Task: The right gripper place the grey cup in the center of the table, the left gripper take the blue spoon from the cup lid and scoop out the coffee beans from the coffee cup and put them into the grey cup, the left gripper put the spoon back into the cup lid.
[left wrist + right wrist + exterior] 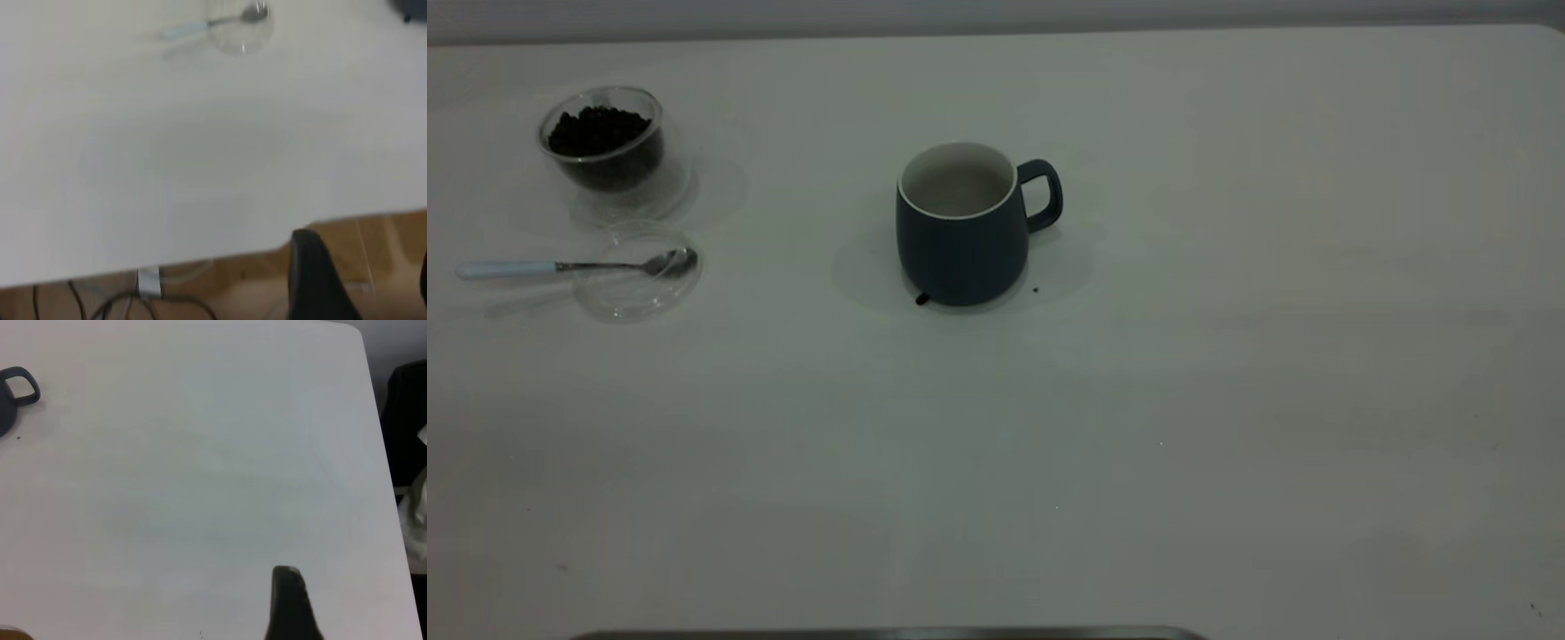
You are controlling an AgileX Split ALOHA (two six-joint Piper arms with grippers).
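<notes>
**Mug at centre, spoon on lid, both arms off to the edges**

Dark slate blue-grey rounded ceramic mug, the grey cup point(960, 240): upright near the middle of the large plain white table point(1138, 444), loop handle toward the exterior view's right, white inside, contents not readable. Also caught in the right wrist view by handle and a bit of wall point(17, 390).

Small dark stray bean point(921, 300): on the tabletop, touching or just beside the mug's base on the near side. Tiny dark speck point(1035, 290) near the base under the handle.

Small clear double-walled glass coffee cup point(609, 151): upright at far left, well apart from the mug, holding a heap of dark brown-black coffee beans point(598, 129).

Flat round transparent cup lid point(636, 284): flat on the table just in front of the glass cup.

Small blue spoon with shiny metal bowl and pale handle point(569, 265): metal bowl resting in the lid, handle sticking out over the rim to the left, above the tabletop. Same pair seen far off in the left wrist view, spoon point(213, 23) on lid point(240, 33).

Black tapered left gripper point(365, 250): past the table's near edge, over wooden floor and cables, fingers point(320, 280) spread apart, holding nothing, far from spoon and lid.

Right gripper point(287, 607): over bare tabletop well apart from the mug; part open.

Neither arm seen in the exterior view.
</notes>
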